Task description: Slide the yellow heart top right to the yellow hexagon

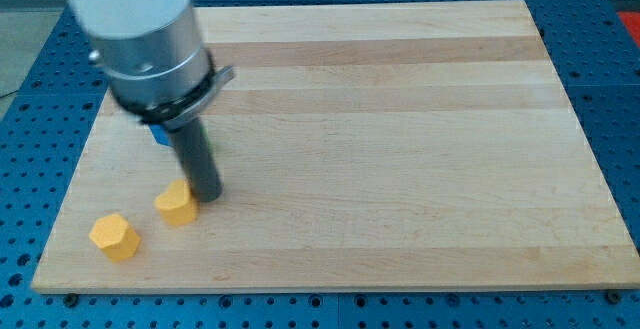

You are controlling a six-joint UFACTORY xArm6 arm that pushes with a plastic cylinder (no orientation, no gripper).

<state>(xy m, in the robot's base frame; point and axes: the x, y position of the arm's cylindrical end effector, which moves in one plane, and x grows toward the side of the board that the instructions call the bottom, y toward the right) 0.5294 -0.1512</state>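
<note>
The yellow heart lies near the view's bottom left of the wooden board. The yellow hexagon lies to its lower left, close to the board's bottom left corner, a small gap apart. My tip stands right beside the heart, on its right side, touching or nearly touching it. The rod rises up into the large grey arm head at the view's top left.
A blue block shows only as a small piece behind the rod, under the arm head; its shape is hidden. The board rests on a blue perforated table.
</note>
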